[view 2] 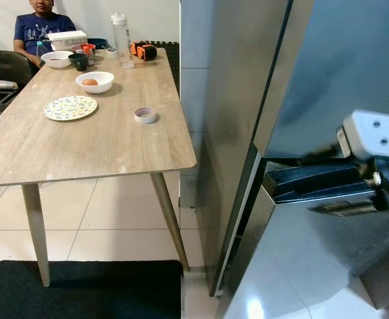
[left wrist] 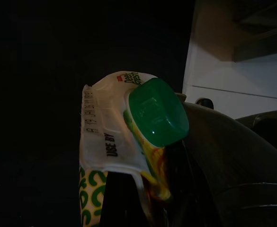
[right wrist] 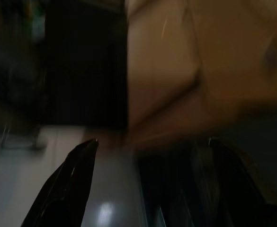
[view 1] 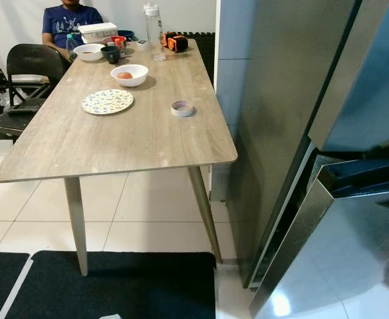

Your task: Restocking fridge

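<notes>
In the left wrist view, a white and green carton (left wrist: 110, 142) with a round green cap (left wrist: 157, 111) and "USE BY" print sits between my left gripper's (left wrist: 150, 198) black fingers, which are shut on it; its surroundings are dark. The steel fridge (view 1: 280, 100) stands to the right of the table. Its lower door (view 2: 300, 266) has a dark handle recess (view 2: 314, 181) along its top edge. My right arm's white wrist block (view 2: 374, 136) is at the right end of that recess. In the blurred right wrist view, my right gripper (right wrist: 152, 142) is open, with a dark gap between its fingers.
A long wooden table (view 1: 114, 146) stands to the left of the fridge. On it are a patterned plate (view 1: 108, 102), a white bowl (view 1: 129, 75), a tape roll (view 1: 182, 107) and a clear bottle (view 1: 153, 26). A person (view 1: 71, 20) sits at the far end. A black mat (view 1: 114, 286) lies on the tiled floor.
</notes>
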Tool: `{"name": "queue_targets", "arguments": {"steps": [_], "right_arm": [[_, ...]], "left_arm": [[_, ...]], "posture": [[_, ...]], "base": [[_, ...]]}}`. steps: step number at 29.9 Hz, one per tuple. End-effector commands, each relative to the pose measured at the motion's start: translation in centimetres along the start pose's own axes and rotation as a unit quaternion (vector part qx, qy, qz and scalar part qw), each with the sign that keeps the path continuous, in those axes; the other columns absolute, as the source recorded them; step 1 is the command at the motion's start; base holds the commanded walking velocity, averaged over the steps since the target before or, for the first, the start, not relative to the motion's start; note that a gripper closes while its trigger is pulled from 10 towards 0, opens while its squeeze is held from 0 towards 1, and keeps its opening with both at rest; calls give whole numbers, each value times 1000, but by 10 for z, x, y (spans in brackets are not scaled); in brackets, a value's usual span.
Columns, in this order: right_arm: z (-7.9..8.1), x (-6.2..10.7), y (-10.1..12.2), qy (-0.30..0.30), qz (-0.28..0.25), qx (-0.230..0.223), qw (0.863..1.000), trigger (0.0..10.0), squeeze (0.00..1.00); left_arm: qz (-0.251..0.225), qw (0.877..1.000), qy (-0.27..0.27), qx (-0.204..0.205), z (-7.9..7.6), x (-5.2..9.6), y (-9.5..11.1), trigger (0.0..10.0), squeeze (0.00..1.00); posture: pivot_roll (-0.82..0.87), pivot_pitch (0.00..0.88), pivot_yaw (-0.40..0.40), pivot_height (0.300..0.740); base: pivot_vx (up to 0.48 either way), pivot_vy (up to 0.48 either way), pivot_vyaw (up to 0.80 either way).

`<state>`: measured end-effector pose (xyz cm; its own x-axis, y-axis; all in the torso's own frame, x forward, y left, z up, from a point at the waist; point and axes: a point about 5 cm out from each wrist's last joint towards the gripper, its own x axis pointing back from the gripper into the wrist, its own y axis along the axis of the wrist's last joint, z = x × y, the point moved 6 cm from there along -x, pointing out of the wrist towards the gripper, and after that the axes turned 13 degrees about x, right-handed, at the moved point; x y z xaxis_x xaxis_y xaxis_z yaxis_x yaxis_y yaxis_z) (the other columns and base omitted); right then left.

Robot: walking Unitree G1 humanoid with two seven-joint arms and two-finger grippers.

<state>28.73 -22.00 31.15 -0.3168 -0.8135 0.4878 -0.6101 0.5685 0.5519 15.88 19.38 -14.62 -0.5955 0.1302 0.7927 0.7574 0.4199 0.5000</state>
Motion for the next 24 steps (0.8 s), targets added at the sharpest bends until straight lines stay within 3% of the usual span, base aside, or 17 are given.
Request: {"name": "queue_targets", "arguments": {"steps": [1,8,9,11,12,13,14,15,18,21,23,24], "right_arm": [[-2,-3,10,-5,-31,7,999,10000,0],[8,-32,13,-2,-89,-18,996,9608,0],[18,-51,12,6,-102,-35,994,5608,0],[23,-58,12,9,-106,-43,993,5608,0],[27,-67,11,9,-108,-48,993,3725,0],[27,-67,11,9,-108,-48,993,3725,0],[29,-72,10,9,-110,-51,993,1490,0],[31,-85,13,2,-124,-63,990,0,0],[33,-93,18,2,-138,-72,988,0,0],[48,-114,21,19,-152,-102,983,0,0],[48,-114,21,19,-152,-102,983,0,0],[56,-122,19,29,-152,-115,981,0,0]], "left_arm": [[37,999,-10,8,-6,2,-23,10000,0],[37,999,-10,11,-6,2,-24,10000,0],[37,999,-11,11,-6,2,-24,10000,0],[37,999,-11,10,-6,2,-24,10000,0],[37,999,-11,11,-7,2,-24,10000,0],[37,999,-11,11,-7,2,-24,10000,0],[36,999,-12,11,-7,2,-24,10000,0],[36,999,-12,12,-7,2,-24,10000,0],[36,999,-12,13,-7,2,-24,10000,0],[37,999,-12,13,-7,2,-24,10000,0],[37,999,-12,13,-7,2,-24,10000,0],[37,999,-12,13,-7,2,-25,10000,0]], "posture": [[-112,87,-43,740],[-112,87,-43,740],[-106,87,-37,740],[-106,87,-37,740],[-106,87,-37,740],[-106,87,-37,740],[-106,87,-37,740],[-106,87,-37,740],[-106,87,-37,740],[-100,82,-36,740],[-100,82,-36,740],[-100,82,-36,740]], "base": [[0,0,0],[0,0,0],[0,0,0],[0,0,0],[0,0,0],[0,0,0],[0,0,0],[0,0,0],[0,0,0],[0,0,0],[0,0,0],[0,0,0]]}}
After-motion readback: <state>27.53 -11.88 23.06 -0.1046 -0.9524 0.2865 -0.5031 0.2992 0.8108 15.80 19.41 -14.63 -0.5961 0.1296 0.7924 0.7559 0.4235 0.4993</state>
